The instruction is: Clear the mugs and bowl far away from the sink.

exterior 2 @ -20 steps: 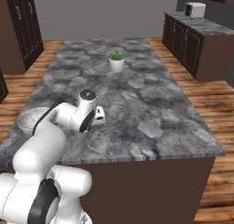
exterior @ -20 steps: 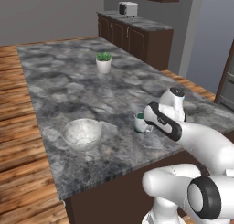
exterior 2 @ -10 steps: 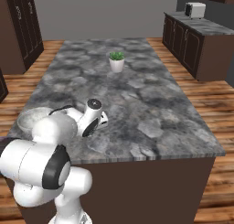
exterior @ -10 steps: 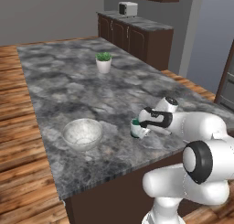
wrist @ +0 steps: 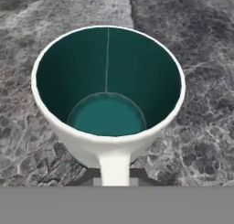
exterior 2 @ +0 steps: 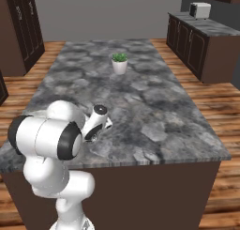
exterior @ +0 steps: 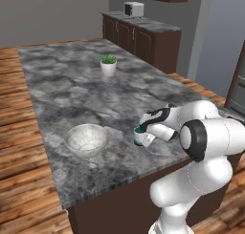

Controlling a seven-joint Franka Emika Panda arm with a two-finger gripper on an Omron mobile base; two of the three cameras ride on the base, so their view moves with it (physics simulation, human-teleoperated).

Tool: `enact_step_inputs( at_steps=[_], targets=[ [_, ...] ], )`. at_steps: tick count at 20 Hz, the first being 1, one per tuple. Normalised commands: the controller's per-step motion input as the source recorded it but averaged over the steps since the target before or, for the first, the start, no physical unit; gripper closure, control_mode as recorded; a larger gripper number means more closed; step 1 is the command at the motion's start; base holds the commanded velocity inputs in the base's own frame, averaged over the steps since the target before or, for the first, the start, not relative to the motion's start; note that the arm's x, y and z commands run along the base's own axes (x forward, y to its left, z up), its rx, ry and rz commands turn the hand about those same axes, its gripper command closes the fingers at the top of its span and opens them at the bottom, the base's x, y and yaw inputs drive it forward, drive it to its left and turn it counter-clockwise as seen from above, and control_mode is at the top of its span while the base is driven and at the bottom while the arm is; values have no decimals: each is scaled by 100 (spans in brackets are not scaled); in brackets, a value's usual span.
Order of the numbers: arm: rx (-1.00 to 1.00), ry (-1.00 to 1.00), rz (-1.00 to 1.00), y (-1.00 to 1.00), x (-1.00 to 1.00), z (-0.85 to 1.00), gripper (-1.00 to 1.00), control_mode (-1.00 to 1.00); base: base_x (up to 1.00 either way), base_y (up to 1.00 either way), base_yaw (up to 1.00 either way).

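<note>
White mug (wrist: 109, 141), handle clamped in the gripper (exterior: 143, 132), sits near the counter (exterior: 72, 85) front edge.

Base cams look fwd/down from behind, sharing island counter (exterior: 72, 90) (opposite sides); hand cam close, looking down.

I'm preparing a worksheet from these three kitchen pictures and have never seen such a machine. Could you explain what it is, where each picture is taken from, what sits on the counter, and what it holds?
These are rendered pictures of a white robot arm with a two-finger gripper. Two cameras sit behind the arm, to its left and right, looking over a grey marbled island counter. The third camera sits on the hand, looking along the gripper. On the counter are a pale shallow bowl, a white pot with a green plant farther back, and a white mug with a teal inside. The gripper is shut on the mug's handle, seen from the hand camera. The mug is empty. A microwave sits on a far counter.
</note>
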Motion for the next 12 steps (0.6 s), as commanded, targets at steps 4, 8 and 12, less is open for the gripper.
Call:
enact_step_inputs(
  at_steps=[4, 8, 12],
  targets=[
    [-8, 0, 10, 21, 34, -41, -100, -100, 0, 0, 0],
    [1, 0, 6, -3, 2, 11, -100, -100, 0, 0, 0],
    [0, 0, 8, -1, -3, 19, -100, -100, 0, 0, 0]
  ],
)
